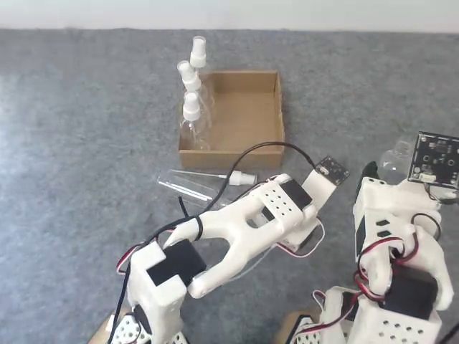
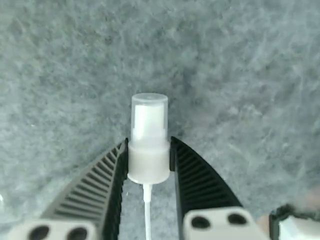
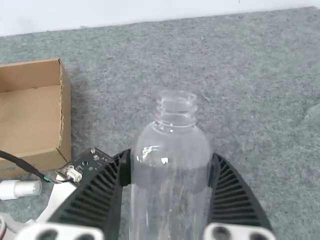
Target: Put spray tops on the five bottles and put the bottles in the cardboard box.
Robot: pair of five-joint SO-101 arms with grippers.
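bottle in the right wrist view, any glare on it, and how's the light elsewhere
Right wrist view: small white glints high on the bottle, carpet showing through it; a soft shadow beside the box. Left wrist view: the spray top is evenly lit, no hard shadow.

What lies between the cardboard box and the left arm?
In the high view, a loose spray top with its tube, and what looks like a clear bottle lying flat.

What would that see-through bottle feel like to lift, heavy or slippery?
Probably light: the bottle looks empty and thin-walled. Its smooth, shiny sides could be slippery, though ribbed jaws press both sides. It is round, so lying down it would likely roll.
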